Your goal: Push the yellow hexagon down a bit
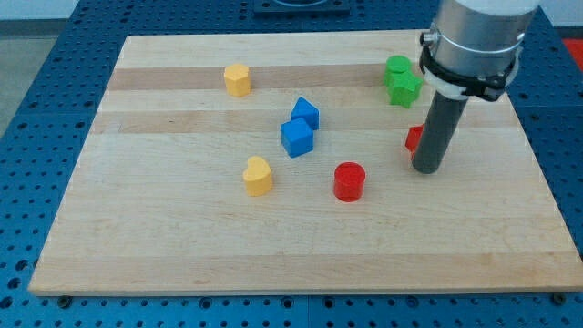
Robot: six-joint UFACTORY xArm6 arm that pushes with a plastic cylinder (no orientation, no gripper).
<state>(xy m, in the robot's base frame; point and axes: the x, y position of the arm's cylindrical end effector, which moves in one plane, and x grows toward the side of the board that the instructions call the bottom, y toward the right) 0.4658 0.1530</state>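
The yellow hexagon stands near the view's top left of the wooden board. My tip rests on the board at the view's right, far to the right of and below the hexagon. It touches or hides part of a red block just to its left. A second yellow block, heart-shaped, lies below the hexagon, left of centre.
Two blue blocks sit together at the centre. A red cylinder lies below them to the right. Two green blocks sit near the view's top right, next to the arm's body.
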